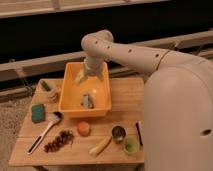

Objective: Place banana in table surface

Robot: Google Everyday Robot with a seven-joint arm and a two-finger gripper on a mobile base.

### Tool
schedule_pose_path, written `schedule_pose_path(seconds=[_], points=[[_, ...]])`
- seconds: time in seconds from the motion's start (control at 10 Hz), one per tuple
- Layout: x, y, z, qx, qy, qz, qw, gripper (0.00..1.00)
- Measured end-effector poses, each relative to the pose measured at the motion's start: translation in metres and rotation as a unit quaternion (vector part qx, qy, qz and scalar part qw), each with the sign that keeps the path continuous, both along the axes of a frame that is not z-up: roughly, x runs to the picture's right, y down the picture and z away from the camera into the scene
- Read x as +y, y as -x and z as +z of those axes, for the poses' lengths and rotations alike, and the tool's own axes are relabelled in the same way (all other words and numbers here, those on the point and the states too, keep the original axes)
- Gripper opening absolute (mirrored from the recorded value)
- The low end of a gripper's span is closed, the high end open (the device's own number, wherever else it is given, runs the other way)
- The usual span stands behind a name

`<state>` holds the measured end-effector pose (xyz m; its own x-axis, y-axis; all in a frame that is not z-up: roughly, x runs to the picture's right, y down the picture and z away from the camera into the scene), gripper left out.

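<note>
Over the bin (67,95), the gripper is being held with its jaws open; the banana is lying on bare table (127,97) at the front.

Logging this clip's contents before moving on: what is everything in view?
table surface: 1, light-brown wood, centre
bin: 1, yellow-orange, table's rear middle
grey item: 1, inside bin
banana: 1, pale yellow, table front
orange cup: 1, before bin
spoon: 1, white handle, front left
grapes: 1 bunch, dark red, beside spoon
sponge: 1, green, left edge
green item: 1, rear left
metal cup: 1, dark, front right
green cup: 1, front right
arm: 1, cream, over bin
gripper: 1, above bin's rear
</note>
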<state>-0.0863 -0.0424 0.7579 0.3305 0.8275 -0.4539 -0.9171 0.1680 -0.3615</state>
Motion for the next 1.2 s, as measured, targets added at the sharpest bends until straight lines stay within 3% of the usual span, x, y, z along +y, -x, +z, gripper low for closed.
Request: schedule_pose_path(seconds=[0.2, 0.5, 0.7, 0.8, 0.9, 1.0, 1.1, 1.2], points=[[0.01, -0.005, -0.016, 0.009, 0.008, -0.006, 0.9999, 0.8], [0.053, 0.004, -0.051, 0.001, 0.018, -0.024, 0.9995, 0.8], [0.092, 0.017, -0.078, -0.026, 0.012, -0.074, 0.9969, 0.8], [0.108, 0.024, -0.089, -0.048, 0.006, -0.109, 0.9928, 0.8], [0.123, 0.025, -0.096, -0.076, -0.006, -0.156, 0.9849, 0.8], [0.137, 0.024, -0.102, -0.105, -0.018, -0.208, 0.9723, 0.8], [0.151, 0.025, -0.106, -0.132, -0.028, -0.259, 0.9565, 0.8], [0.169, 0.02, -0.107, -0.155, -0.034, -0.307, 0.9383, 0.8]])
